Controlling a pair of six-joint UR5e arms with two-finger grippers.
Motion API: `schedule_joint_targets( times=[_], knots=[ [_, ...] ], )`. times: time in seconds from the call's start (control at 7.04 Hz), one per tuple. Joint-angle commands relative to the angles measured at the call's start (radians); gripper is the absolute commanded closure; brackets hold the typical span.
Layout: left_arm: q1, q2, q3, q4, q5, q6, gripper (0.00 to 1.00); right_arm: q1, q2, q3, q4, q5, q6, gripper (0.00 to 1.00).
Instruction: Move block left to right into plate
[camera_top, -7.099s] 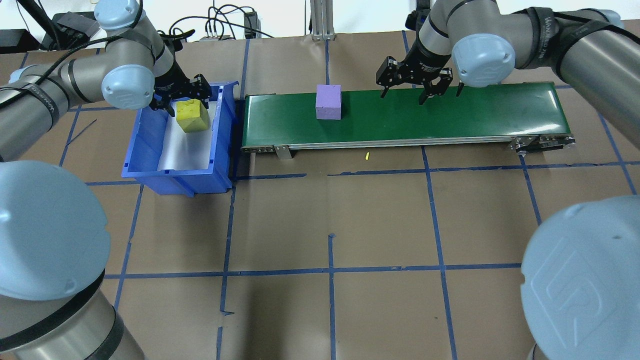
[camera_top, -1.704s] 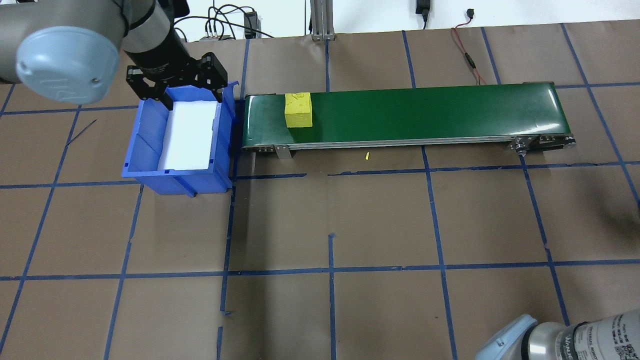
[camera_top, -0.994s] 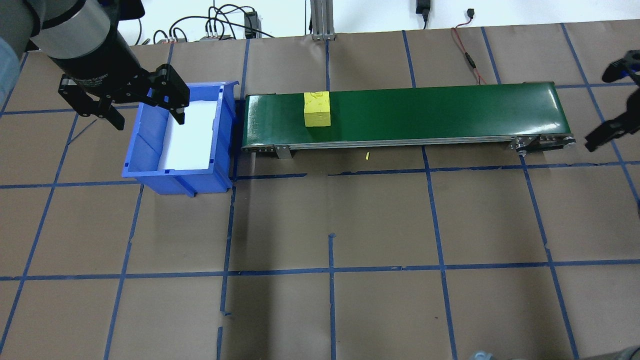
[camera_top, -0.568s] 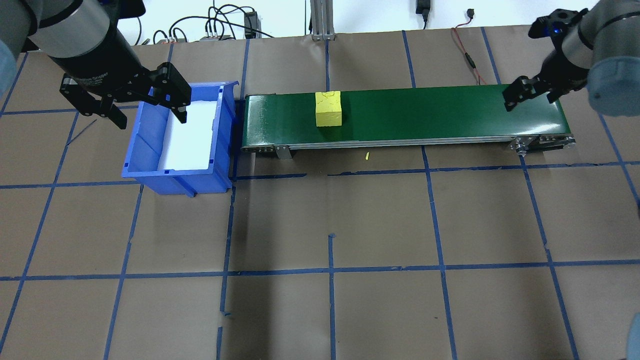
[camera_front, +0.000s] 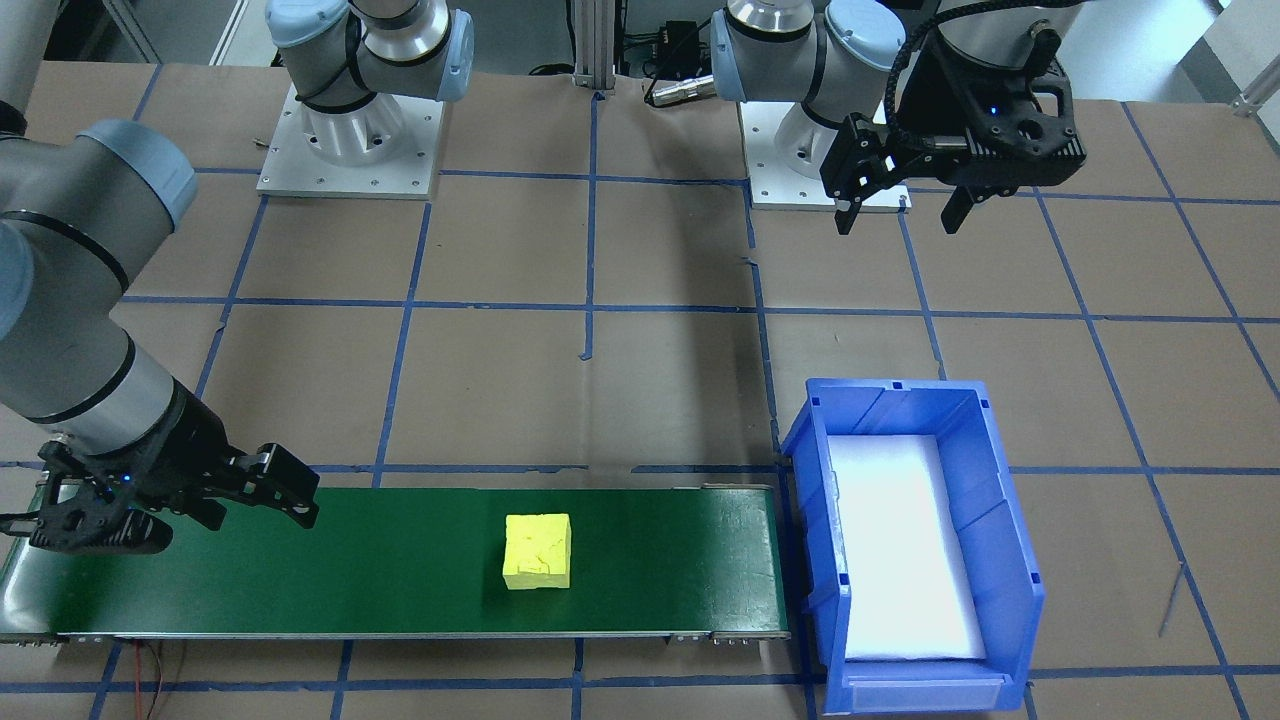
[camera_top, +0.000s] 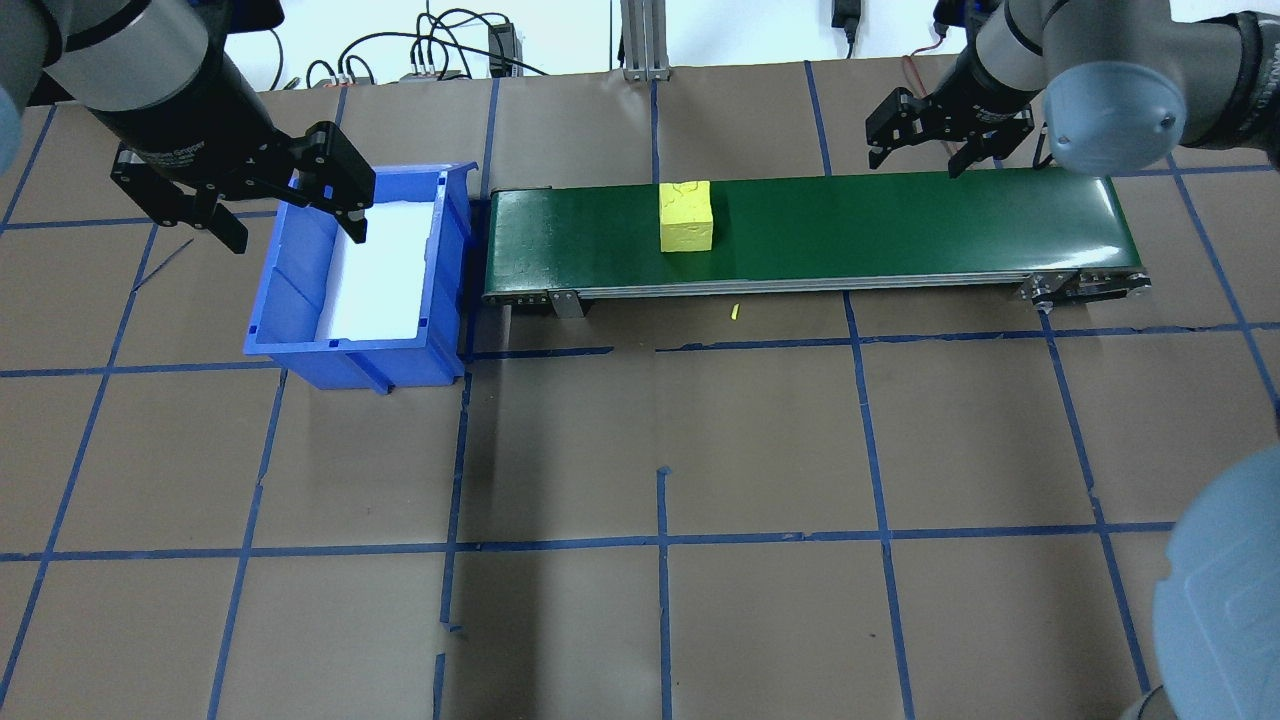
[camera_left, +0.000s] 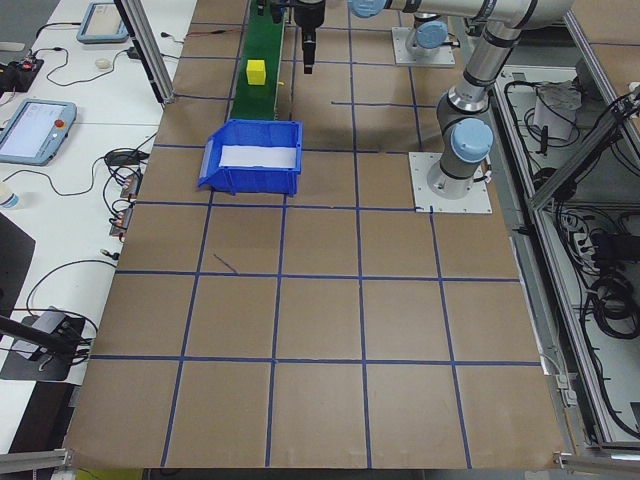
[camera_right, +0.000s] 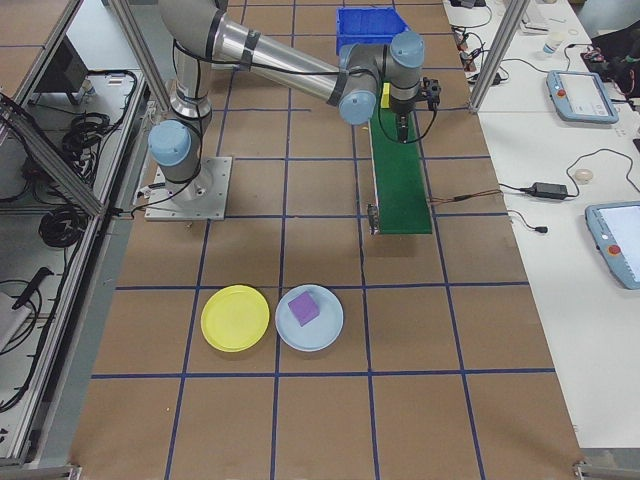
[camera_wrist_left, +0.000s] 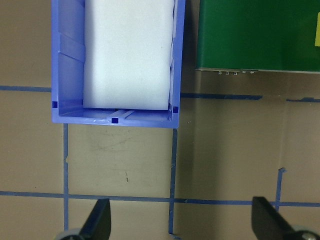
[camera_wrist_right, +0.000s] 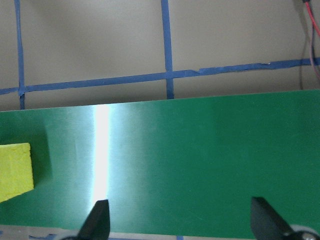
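Rightward along the belt (camera_top: 900, 225) your yellow block (camera_top: 686, 215) is riding, approaching the wide-open right gripper (camera_top: 948, 128); left gripper (camera_top: 240, 195) is gaping too.

Overhead and front views face each other, both share the green conveyor (camera_top: 800, 235), wrist cameras look straight down

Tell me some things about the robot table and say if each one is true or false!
1. The yellow block sits on the green belt. True.
2. The blue bin holds a block. False: it holds only a white liner.
3. The right gripper is squeezing the yellow block. False: it is open, apart from the block.
4. The purple block lies on the light blue plate. True.
5. The left gripper is open. True.
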Motion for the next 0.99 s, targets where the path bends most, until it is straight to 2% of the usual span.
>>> schedule_joint_targets(
  times=[0.0, 0.14, 0.43, 0.85],
  knots=[
    [0.002, 0.0, 0.002, 0.0, 0.002, 0.01, 0.0, 0.004, 0.061, -0.005, -0.012, 0.04, 0.026, 0.0],
    [0.002, 0.0, 0.002, 0.0, 0.004, 0.01, 0.0, 0.007, 0.061, -0.005, -0.012, 0.04, 0.049, 0.0],
    [0.0, 0.002, -0.003, 0.0, 0.001, 0.01, 0.0, 0.022, 0.063, -0.005, -0.013, 0.09, 0.11, 0.0],
    [0.0, 0.003, -0.001, 0.0, 0.004, 0.01, 0.0, 0.025, 0.066, -0.005, -0.013, 0.092, 0.119, 0.0]
  ],
)
